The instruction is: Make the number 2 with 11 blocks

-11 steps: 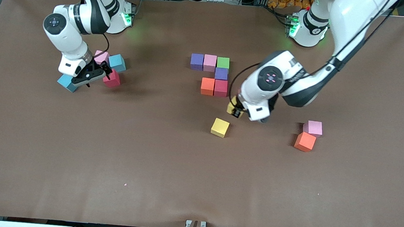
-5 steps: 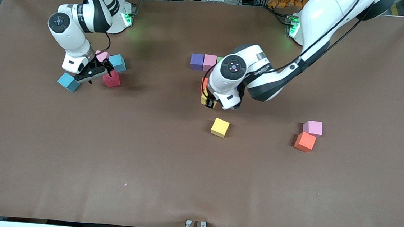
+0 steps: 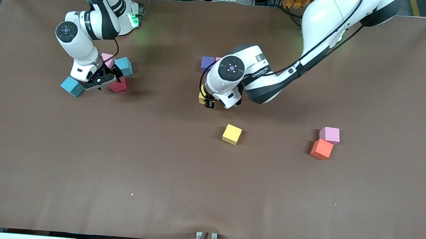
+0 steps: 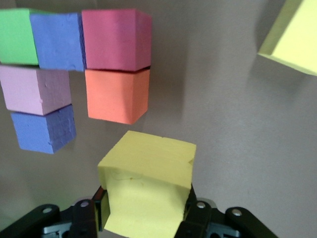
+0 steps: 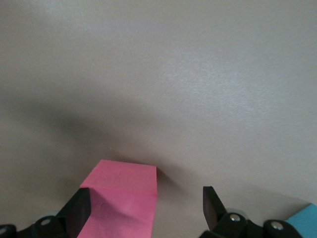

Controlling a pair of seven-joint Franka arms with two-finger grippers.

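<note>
Front strip of table [image 3: 207, 195]: bare brown surface from the near edge up to the loose blocks, wide and open across its whole width
Loose yellow block [image 3: 232, 134]: alone on the table, among the nearest of the blocks to the front camera, open surface on every side; it shows at the edge of the left wrist view [image 4: 292, 37]
Orange block [image 3: 321, 149]: toward the left arm's end, touching a pink block [image 3: 329, 134] that lies just farther from the camera; bare table around the pair
Left gripper [image 3: 207, 101]: clenched on a yellow block [image 4: 148, 186], one finger on each side face, over bare table just beside the started number 2
Started number 2 [image 4: 74, 69]: six blocks packed edge to edge, mostly hidden under the left arm in the front view; the wrist view shows orange [image 4: 118, 94], red [image 4: 116, 38], two purple [image 4: 43, 128], pink [image 4: 34, 89] and green [image 4: 17, 35]
Right gripper [image 3: 103, 82]: fingers spread wide, low over a red block [image 5: 121, 203] that lies between them, apart from both fingers
Cluster at the right arm's end: blue block [image 3: 72, 86], second blue block [image 3: 124, 65] and pink block [image 3: 107, 58] close around the red one
Farthest strip: bare table up to the arm bases
</note>
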